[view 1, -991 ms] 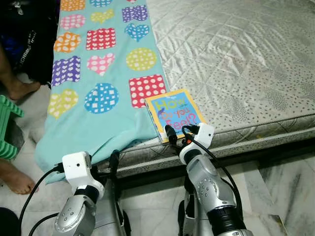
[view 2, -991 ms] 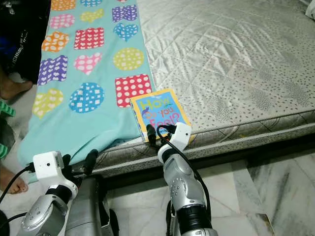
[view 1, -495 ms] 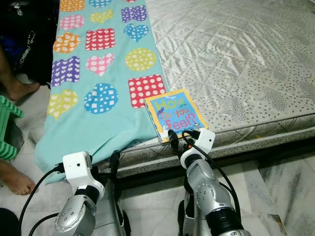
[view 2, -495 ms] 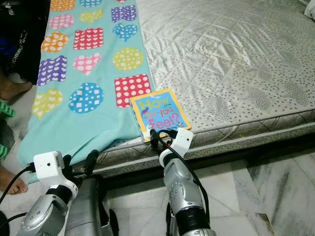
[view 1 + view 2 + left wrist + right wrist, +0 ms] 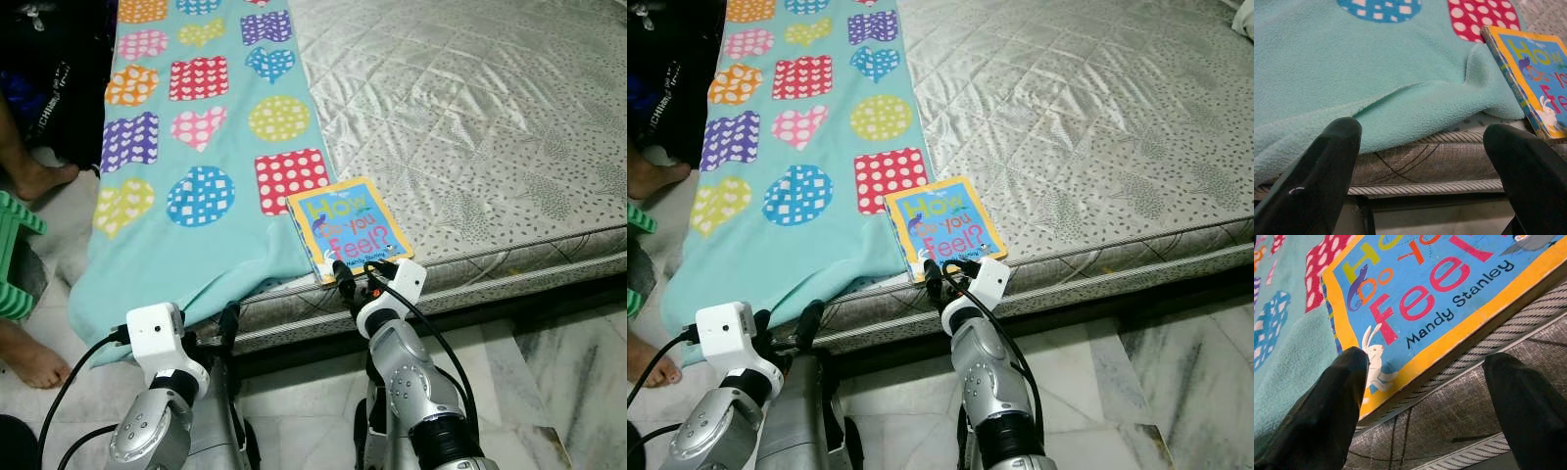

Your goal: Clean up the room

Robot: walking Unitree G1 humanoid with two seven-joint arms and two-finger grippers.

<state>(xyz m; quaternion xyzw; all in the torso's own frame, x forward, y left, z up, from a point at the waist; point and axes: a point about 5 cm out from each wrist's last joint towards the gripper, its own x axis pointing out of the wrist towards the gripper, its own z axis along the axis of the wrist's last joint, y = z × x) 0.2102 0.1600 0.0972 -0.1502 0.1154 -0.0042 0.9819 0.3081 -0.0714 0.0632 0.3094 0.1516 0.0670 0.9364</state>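
right tool (image 5: 353, 275) open at the book (image 5: 350, 226) on the bed (image 5: 470, 117); next, close on its edge.

The book's (image 5: 1449, 298) title runs off the right wrist view's top edge. Beside the blanket (image 5: 186, 196), a person's feet (image 5: 34, 357) are cut at the frame's edge.
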